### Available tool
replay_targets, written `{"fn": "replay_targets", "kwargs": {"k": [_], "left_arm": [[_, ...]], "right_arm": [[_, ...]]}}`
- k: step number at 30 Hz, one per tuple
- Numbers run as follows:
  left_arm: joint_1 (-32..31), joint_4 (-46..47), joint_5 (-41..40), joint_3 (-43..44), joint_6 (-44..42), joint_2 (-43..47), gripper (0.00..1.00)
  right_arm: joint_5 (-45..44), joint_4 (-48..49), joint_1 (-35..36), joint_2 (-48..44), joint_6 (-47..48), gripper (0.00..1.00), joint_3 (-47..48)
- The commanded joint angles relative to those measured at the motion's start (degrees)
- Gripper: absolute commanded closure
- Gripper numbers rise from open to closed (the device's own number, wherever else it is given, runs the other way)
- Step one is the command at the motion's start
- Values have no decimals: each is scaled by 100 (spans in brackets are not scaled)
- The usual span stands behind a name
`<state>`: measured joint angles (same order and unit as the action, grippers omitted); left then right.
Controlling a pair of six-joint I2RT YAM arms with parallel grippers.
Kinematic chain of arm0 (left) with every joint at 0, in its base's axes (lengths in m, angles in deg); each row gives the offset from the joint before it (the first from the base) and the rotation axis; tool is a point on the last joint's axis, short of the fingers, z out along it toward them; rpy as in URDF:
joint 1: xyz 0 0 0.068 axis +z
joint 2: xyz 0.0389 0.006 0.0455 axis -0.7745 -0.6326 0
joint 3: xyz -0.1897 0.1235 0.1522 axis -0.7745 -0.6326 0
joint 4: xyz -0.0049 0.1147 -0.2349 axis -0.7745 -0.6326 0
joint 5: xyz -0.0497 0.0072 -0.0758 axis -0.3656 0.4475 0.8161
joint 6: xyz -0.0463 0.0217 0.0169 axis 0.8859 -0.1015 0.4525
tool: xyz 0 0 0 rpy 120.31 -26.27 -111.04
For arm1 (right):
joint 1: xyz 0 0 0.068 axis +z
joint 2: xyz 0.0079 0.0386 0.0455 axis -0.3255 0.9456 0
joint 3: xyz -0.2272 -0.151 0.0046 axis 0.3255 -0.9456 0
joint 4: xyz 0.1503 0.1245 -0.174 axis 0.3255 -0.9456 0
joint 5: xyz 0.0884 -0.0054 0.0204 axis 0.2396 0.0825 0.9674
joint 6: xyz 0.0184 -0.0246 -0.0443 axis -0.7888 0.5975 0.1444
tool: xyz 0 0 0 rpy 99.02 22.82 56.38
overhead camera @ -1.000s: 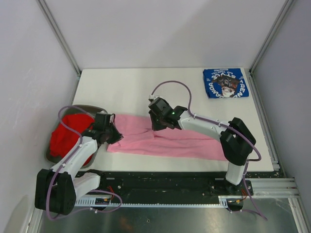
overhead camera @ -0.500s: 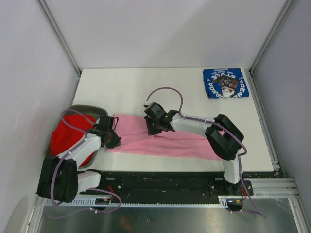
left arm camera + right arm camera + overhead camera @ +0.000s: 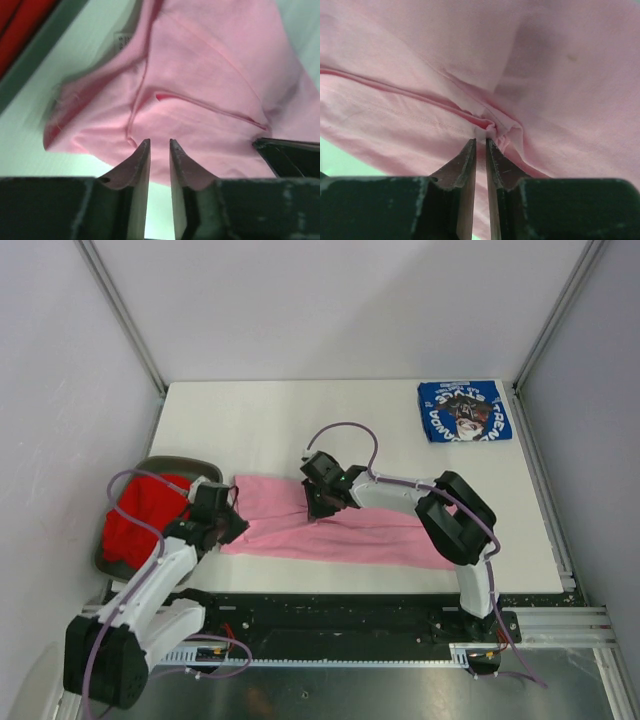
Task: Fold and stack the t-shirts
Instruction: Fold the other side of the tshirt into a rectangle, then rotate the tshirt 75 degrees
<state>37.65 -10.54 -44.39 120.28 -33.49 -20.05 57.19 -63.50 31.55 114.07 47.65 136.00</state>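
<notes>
Since the earlier frame the right fingers (image 3: 465, 160) have been lowered onto the plain light-pink cloth t-shirt (image 3: 350, 530), with a bunched fold pinched between them. The left fingers (image 3: 137, 160), narrowly parted on nothing, are held at its hem. A royal-blue printed t-shirt (image 3: 464, 411) lies folded well beyond them. The pink one is judged part-folded, and the red cloth t-shirt (image 3: 140, 515), left of the left fingers, not yet begun.

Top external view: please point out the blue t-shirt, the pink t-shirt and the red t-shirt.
blue t-shirt (image 3: 465, 411), top external view, middle of its printed front.
pink t-shirt (image 3: 380, 532), top external view, flat cloth near its middle.
red t-shirt (image 3: 135, 522), top external view, middle of the bunched cloth.
</notes>
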Motion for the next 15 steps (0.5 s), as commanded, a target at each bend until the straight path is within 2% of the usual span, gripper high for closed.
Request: {"fn": "replay_targets", "kwargs": {"k": [1, 5, 7, 15], "left_arm": [[-538, -569, -629, -200, 822, 701, 68], [-1059, -750, -1031, -443, 1907, 1035, 52], [-1220, -766, -1124, -523, 2359, 1031, 48], [-1357, -746, -1290, -659, 3473, 774, 40]], "right_arm": [[46, -53, 21, -619, -108, 82, 45], [36, -221, 30, -1120, -83, 82, 50], [-22, -345, 33, -1356, -48, 82, 47], [-190, -739, -17, -2179, 108, 83, -127]]}}
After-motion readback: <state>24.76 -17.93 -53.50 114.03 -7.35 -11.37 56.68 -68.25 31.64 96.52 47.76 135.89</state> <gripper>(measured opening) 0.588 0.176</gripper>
